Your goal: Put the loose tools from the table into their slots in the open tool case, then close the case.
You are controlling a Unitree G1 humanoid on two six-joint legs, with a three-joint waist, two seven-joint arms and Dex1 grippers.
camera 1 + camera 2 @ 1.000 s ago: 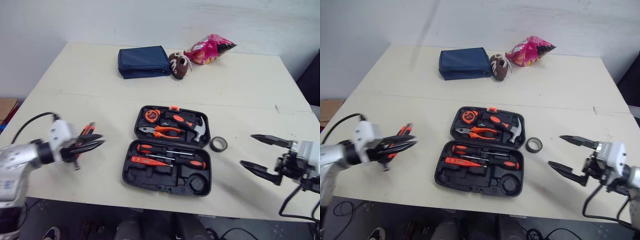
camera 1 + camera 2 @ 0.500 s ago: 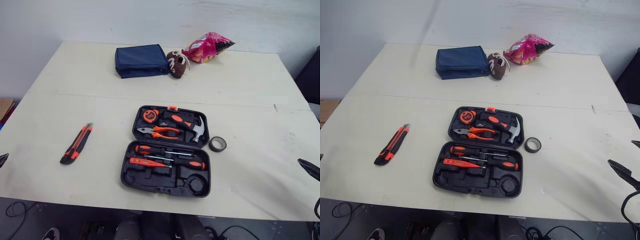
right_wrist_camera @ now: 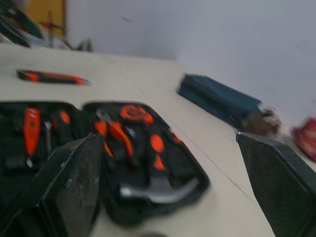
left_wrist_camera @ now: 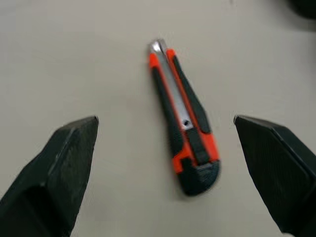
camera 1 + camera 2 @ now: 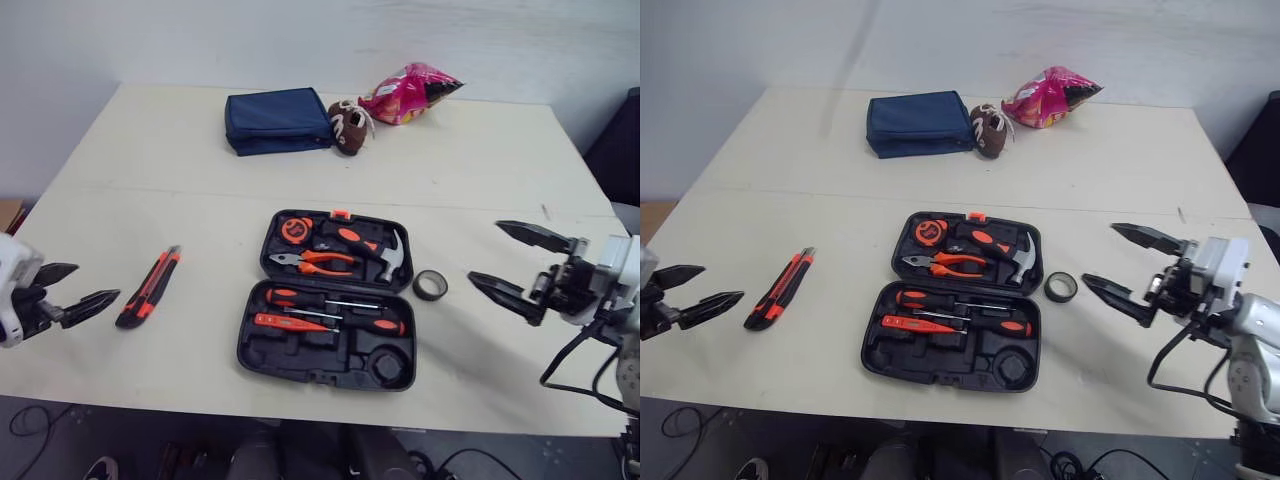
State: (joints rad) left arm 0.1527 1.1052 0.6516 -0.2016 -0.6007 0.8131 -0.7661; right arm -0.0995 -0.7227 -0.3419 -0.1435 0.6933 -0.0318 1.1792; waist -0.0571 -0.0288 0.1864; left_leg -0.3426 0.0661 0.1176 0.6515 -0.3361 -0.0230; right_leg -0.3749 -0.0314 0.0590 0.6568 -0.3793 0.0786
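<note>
Left gripper (image 5: 97, 281) jaws released near table (image 5: 300, 160) edge, knife (image 5: 150, 288) just ahead; right gripper (image 5: 484, 250) jaws released, near tape roll (image 5: 431, 285).

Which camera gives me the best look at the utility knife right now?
The left wrist view: the utility knife lies whole and close, framed by the fingers of the open left tool. Both eye views show it small, left of the tool case. The right wrist view shows it far off, beyond the case.

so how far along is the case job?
Done: pliers, hammer, screwdrivers sit in the case. In hand: nothing; left gripper faces the knife, right gripper is empty, jaws open on both. Left: knife and tape roll on the table, case open.
</note>
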